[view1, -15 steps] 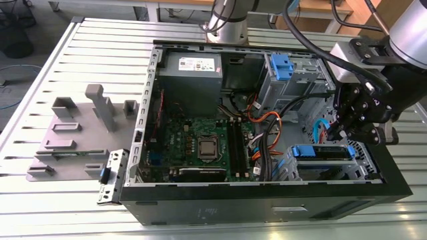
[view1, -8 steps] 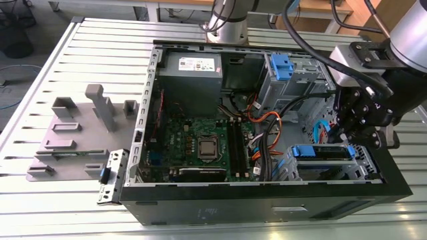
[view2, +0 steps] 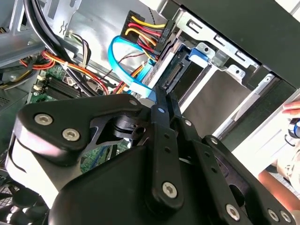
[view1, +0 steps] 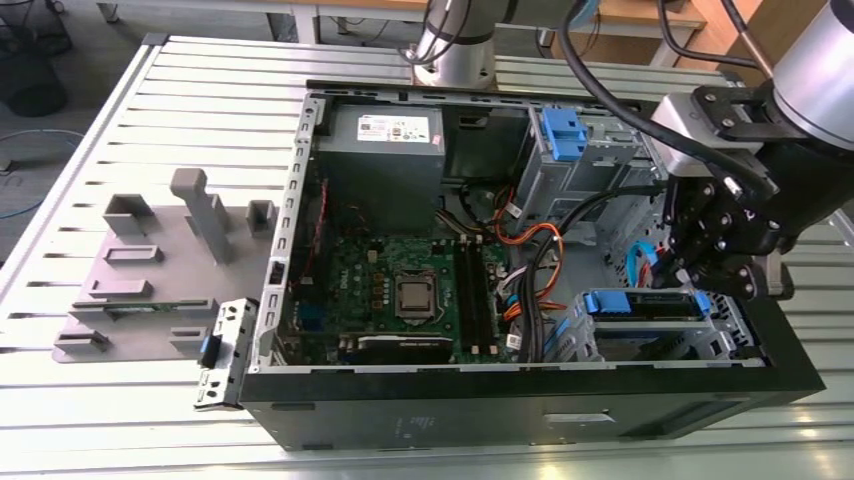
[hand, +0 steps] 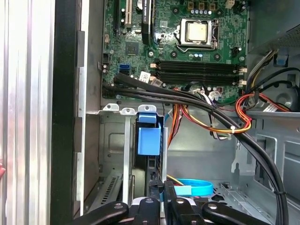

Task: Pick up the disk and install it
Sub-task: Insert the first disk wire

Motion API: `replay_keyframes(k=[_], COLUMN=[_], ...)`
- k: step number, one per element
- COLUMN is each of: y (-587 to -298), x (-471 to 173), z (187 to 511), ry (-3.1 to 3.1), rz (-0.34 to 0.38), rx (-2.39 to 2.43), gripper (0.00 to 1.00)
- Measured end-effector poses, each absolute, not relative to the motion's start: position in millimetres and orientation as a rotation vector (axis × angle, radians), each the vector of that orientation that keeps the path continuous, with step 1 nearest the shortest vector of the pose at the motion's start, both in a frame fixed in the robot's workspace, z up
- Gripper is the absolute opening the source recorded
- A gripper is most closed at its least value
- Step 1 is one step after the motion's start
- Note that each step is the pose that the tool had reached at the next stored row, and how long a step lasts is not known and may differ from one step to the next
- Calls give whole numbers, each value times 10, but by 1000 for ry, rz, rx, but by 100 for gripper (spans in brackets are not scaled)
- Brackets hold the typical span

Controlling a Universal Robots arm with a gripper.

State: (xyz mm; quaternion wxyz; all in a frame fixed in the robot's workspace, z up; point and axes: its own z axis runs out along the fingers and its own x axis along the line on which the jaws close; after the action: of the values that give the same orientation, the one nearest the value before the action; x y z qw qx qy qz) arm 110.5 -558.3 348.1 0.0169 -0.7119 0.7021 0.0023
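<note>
The disk (view1: 649, 304) sits in the drive cage (view1: 727, 330) at the front corner of the open computer case, on the exterior view's right, its blue carrier frame (hand: 149, 138) on top. Its connector edge (view2: 175, 75) faces the cables. My gripper (view1: 715, 284) hangs right at that cage. Its two thin black fingers (view2: 161, 110) are shut together, with the tips at the disk's edge (hand: 151, 165). I cannot tell whether they touch it.
A motherboard (view1: 400, 290) covers part of the case floor. A grey power supply (view1: 384, 135) and a second blue bracket (view1: 563, 135) sit at the back. Thick black cables (hand: 197, 101) and a blue data cable (view2: 123, 63) cross near the cage. A grey fixture (view1: 147, 270) stands outside. A person's hand (view2: 291, 108) is close.
</note>
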Motion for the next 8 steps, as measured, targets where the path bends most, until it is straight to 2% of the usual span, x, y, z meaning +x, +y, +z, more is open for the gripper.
replay_keyframes(k=[8], y=[-5591], x=[1102], z=[3440], ry=[2179], rz=[5], rx=[-2213], gripper=[16])
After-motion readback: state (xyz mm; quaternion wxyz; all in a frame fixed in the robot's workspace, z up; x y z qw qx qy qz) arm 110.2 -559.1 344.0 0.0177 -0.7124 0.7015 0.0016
